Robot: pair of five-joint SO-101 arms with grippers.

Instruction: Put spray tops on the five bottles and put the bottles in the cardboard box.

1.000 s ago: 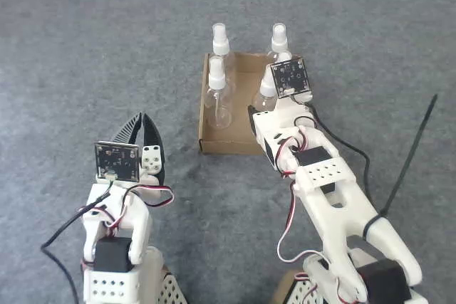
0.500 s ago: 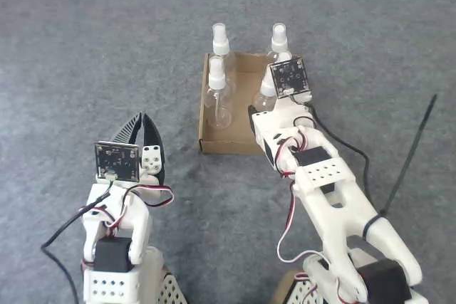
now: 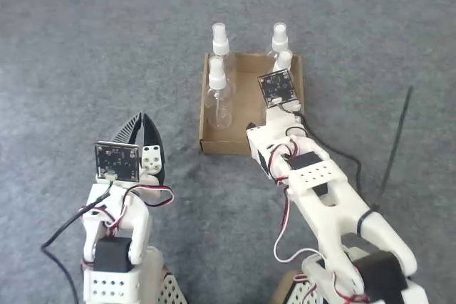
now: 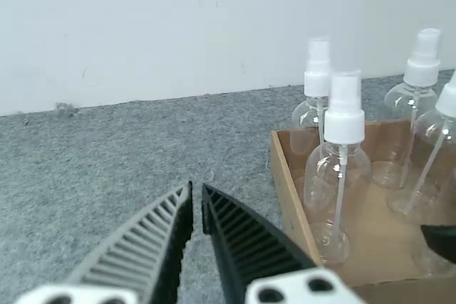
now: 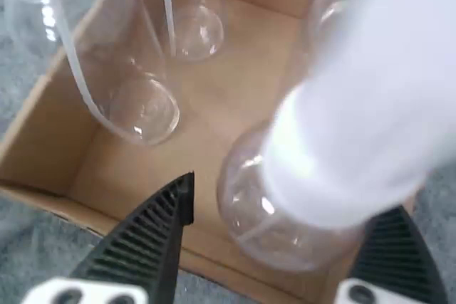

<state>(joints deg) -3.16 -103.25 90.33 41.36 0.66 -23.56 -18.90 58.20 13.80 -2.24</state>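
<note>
The cardboard box (image 3: 242, 108) sits open on the grey carpet (image 3: 85, 55), at about 12 o'clock from the two arms. The right pincer (image 5: 285, 197) hangs over the box's 5 o'clock corner with its jaws spread wide, one on each side of a clear bottle (image 5: 285, 240) that stands on the box floor. A gap shows between one jaw and the glass; whether the other jaw touches cannot be told. That bottle wears a white spray top (image 5: 370, 90). A second bottle (image 3: 218, 97) stands upright inside the box at 9 o'clock, with its top on. A third bottle (image 3: 221, 40) is at 11 o'clock, its base on the box floor. A fourth bottle (image 3: 279, 35) is at 1 o'clock by the far wall, and a fifth bottle (image 3: 284, 60) is just nearer, beside the right arm (image 3: 320, 183). Both also carry tops. The left pincer (image 3: 142, 122) is closed on nothing, its tips nearly meeting. It hovers over bare carpet at about 8 o'clock from the box, well apart from it, pointing toward 12 o'clock.
</note>
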